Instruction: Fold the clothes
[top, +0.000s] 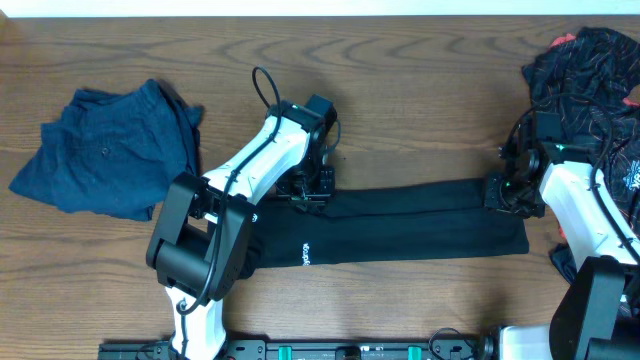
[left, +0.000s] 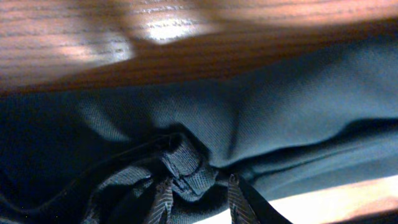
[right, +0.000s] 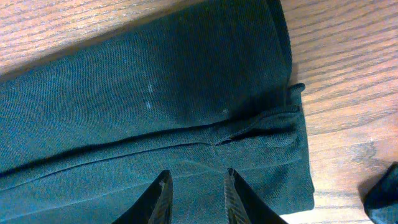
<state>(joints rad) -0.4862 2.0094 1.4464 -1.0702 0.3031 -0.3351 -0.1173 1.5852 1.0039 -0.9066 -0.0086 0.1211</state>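
Overhead view: shirt (top: 400, 225) lies as a long band, mid-fold. Left claw (left: 199, 186) is about to pinch its bunched edge; right claw (right: 198, 177), open over its far end, should grip next.

Black shirt (top: 420, 225), blue garment (top: 110, 150), brown table (top: 400, 100)

Close view from the left gripper (left: 198, 200), low over a dark shirt (left: 280, 118) that fills most of the frame. Its two fingers (left: 163, 202) rise from the bottom edge with a puckered bunch of cloth between them, not yet pinched. Creases spread from the bunch. Blurred wooden table (left: 155, 37) shows along the top and at the lower right corner.
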